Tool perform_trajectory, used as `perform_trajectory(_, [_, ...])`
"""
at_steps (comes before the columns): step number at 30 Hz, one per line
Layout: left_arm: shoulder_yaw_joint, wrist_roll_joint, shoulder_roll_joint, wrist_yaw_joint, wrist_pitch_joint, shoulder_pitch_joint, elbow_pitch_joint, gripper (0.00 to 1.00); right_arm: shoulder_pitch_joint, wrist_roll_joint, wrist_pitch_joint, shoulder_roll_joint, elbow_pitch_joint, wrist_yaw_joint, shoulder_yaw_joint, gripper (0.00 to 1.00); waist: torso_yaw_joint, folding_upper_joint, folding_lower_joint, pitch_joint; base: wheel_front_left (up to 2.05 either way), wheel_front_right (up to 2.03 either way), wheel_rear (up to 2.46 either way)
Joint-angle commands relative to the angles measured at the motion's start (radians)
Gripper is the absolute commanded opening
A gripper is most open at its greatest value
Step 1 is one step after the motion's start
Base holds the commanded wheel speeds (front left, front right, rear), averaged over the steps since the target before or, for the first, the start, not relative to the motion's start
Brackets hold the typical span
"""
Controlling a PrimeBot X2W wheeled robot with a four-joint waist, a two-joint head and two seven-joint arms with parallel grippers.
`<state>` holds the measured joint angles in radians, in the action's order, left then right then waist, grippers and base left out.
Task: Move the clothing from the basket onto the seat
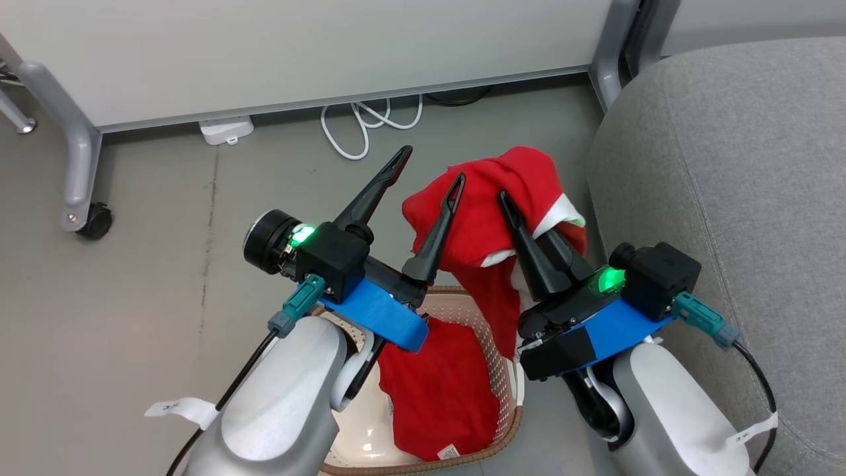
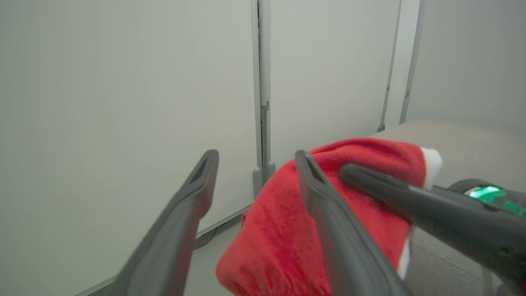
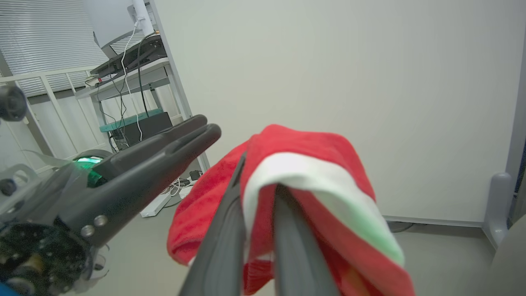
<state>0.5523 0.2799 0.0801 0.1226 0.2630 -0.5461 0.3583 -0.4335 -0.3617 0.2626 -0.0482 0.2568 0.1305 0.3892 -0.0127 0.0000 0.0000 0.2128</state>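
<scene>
Claw (image 1: 515,205) grips garment (image 1: 515,172); basket (image 1: 499,370) holds another (image 1: 436,390).

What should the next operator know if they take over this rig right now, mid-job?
Grippers: the left gripper is open and holds nothing, beside the lifted cloth. The right gripper is shut on the red-and-white garment.
Things: that garment hangs in the air above the basket. The plain red garment lies in the basket. The seat is to the robot's right.
Done: one garment lifted out; none on the visible part of the seat.
Left: carry the held garment over to the seat and release it, then fetch the plain red garment.
</scene>
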Motion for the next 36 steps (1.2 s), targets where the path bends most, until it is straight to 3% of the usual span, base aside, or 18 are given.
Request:
perform_trajectory(1, [-0.004,-0.006,0.005,-0.005,0.003,-0.010,-0.002,1.00,0.012,0.005,0.004,-0.004,-0.006,0.000,-0.010,0.00,-0.011,0.0000,0.0000,0.008,0.00,0.00,0.00])
perform_trajectory(13, [0.004,-0.027,0.033,-0.009,0.003,-0.031,-0.004,1.00,0.033,0.066,0.004,-0.003,-0.052,0.000,-0.132,0.00,-0.116,0.0000,0.0000,0.058,0.00,0.00,0.00])
perform_trajectory(36, [0.058,-0.024,0.075,-0.009,-0.013,-0.043,0.012,1.00,0.114,0.104,0.003,-0.003,-0.125,0.000,-0.248,0.00,-0.336,0.0000,0.0000,0.081,0.00,0.00,0.00])
